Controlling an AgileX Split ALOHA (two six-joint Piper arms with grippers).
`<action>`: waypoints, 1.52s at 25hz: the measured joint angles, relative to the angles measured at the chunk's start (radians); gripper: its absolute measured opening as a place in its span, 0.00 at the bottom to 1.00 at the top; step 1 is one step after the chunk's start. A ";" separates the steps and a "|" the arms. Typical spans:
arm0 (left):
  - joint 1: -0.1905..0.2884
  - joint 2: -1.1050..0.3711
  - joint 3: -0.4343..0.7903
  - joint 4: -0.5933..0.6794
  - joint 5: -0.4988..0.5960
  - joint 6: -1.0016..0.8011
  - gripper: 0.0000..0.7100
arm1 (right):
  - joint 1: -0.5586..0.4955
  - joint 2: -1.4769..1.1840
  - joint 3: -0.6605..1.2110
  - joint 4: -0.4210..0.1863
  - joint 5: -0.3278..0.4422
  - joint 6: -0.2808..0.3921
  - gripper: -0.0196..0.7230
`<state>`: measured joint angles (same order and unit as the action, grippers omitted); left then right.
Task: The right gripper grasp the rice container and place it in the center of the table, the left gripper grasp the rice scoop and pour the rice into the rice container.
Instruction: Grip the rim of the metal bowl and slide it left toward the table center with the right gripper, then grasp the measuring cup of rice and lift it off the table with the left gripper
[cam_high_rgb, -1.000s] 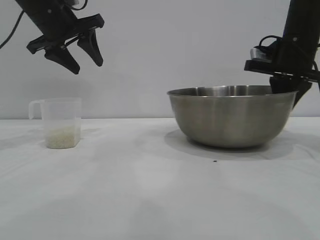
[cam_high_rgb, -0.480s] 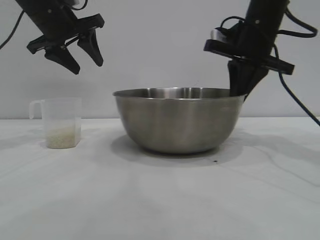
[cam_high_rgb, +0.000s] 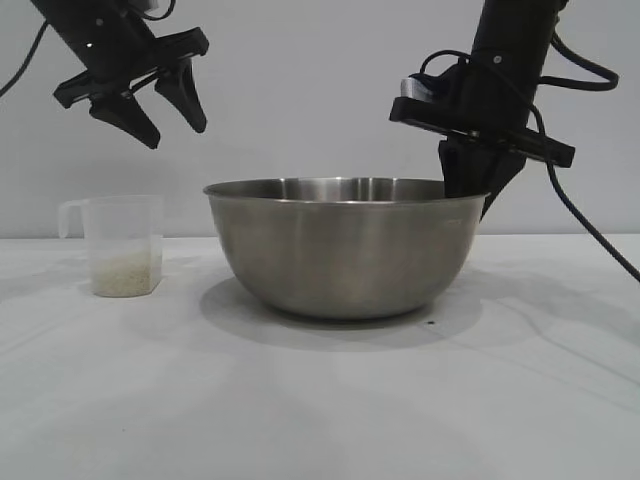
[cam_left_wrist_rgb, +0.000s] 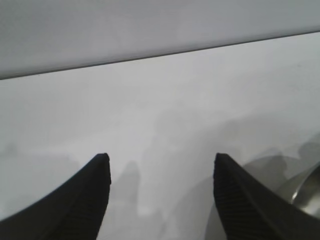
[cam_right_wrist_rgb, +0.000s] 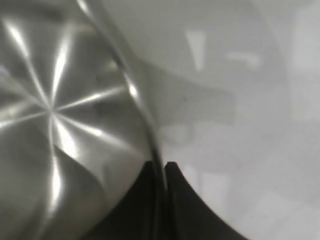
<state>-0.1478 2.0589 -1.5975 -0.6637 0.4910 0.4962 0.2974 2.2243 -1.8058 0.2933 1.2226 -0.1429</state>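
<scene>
Now the bowl (cam_high_rgb: 340, 250), a wide round basin of brushed grey steel with a thin rim and bright streaks on its inside, stands upright on the white worktop (cam_high_rgb: 320, 400), with a tiny dark speck (cam_high_rgb: 431, 322) just in front of its right foot. One bowl, one cup, one heap of rice and two end effectors are in sight. The right end effector (cam_high_rgb: 470, 180) comes down on the bowl's right rim, and from its own wrist camera its two black fingers are pinched together on that thin rim, one inside the bowl and one outside. The cup (cam_high_rgb: 122, 245), small, translucent, with a loop handle, stands well to the left of the bowl and holds a low layer of off-white rice (cam_high_rgb: 125, 272). The left end effector (cam_high_rgb: 175, 130) hangs above the cup, higher than the bowl's rim, its fingers spread with nothing between them. Compared with a second ago the bowl has slid leftward, closer to the cup, the right arm with it; the cup and the left arm have not shifted.
</scene>
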 joint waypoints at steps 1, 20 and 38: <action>0.000 0.000 0.000 0.000 0.000 0.000 0.56 | -0.002 -0.011 0.000 -0.004 0.000 0.000 0.61; 0.000 0.000 0.000 0.000 0.000 0.000 0.56 | -0.178 -0.305 0.117 -0.102 0.008 0.003 0.63; 0.000 0.000 0.000 0.000 0.015 -0.002 0.56 | -0.226 -1.022 0.782 -0.139 0.010 0.023 0.63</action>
<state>-0.1478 2.0589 -1.5975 -0.6637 0.5063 0.4940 0.0714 1.2026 -1.0236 0.1544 1.2327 -0.1199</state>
